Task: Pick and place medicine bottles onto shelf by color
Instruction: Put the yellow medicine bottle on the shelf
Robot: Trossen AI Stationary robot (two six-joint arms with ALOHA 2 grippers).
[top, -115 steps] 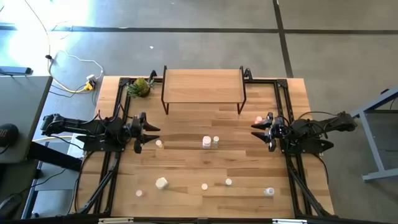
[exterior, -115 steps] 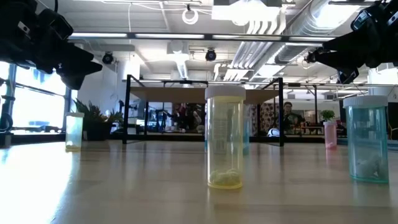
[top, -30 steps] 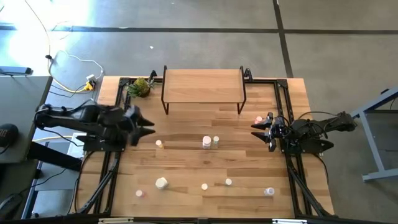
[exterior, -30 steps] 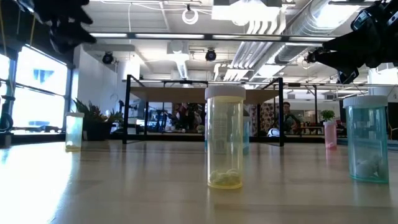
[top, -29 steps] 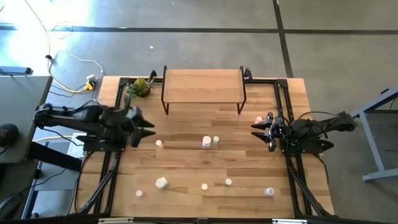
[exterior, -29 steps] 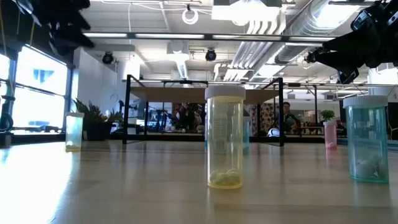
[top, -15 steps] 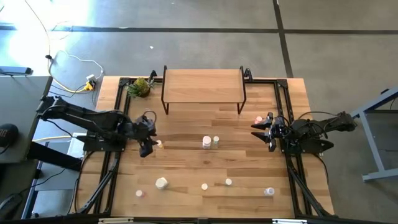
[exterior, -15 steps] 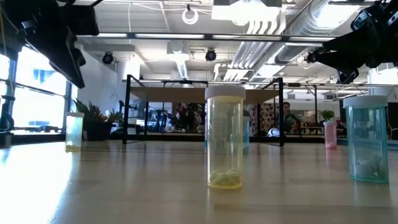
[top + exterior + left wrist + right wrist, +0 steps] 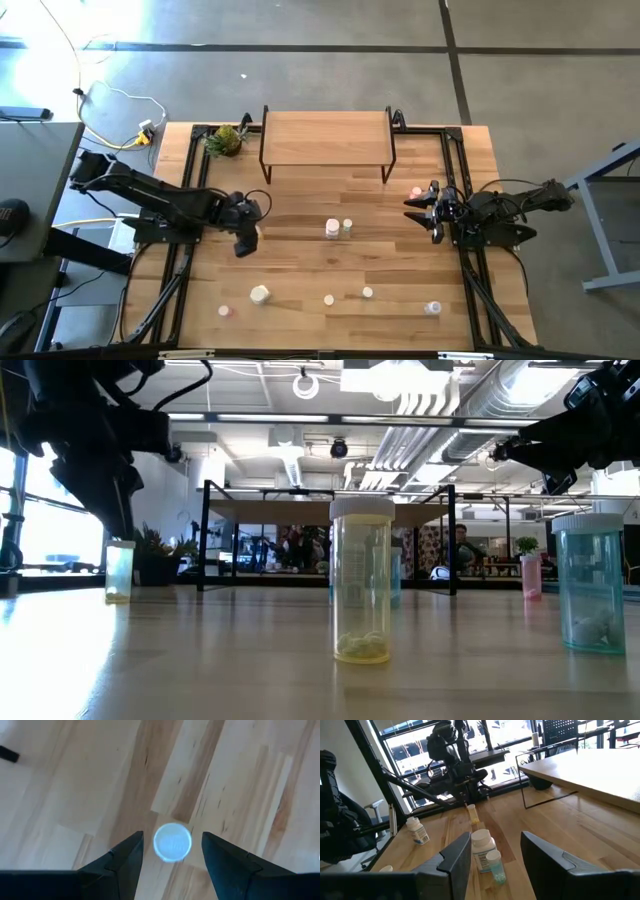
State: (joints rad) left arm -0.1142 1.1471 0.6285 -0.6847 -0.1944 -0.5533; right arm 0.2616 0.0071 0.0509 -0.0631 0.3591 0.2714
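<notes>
My left gripper [image 9: 247, 238] points down, open, over a small pale yellow bottle with a white cap [image 9: 172, 842]. Its fingers stand on either side of the cap with a gap on both sides. In the low view the gripper [image 9: 121, 520] hangs just above this bottle [image 9: 119, 571], which stands upright on the table. My right gripper [image 9: 410, 207] is open and empty at the table's right, beside a pink bottle [image 9: 416, 191]. The shelf [image 9: 327, 138] stands at the far middle with nothing on it. Other bottles [image 9: 332, 229] [image 9: 347, 226] stand mid-table.
Several more bottles stand near the front edge: a larger white one [image 9: 260, 294], small ones [image 9: 328, 299] [image 9: 367, 293] [image 9: 223, 311] and a bluish one [image 9: 432, 308]. A green leafy object [image 9: 225, 140] lies left of the shelf. Dark metal frames run along both table sides.
My left gripper has swung from pointing level toward the table's right to pointing down. It has moved a little toward the table's middle and near edge and come down over the pale yellow bottle. The bottle has not moved.
</notes>
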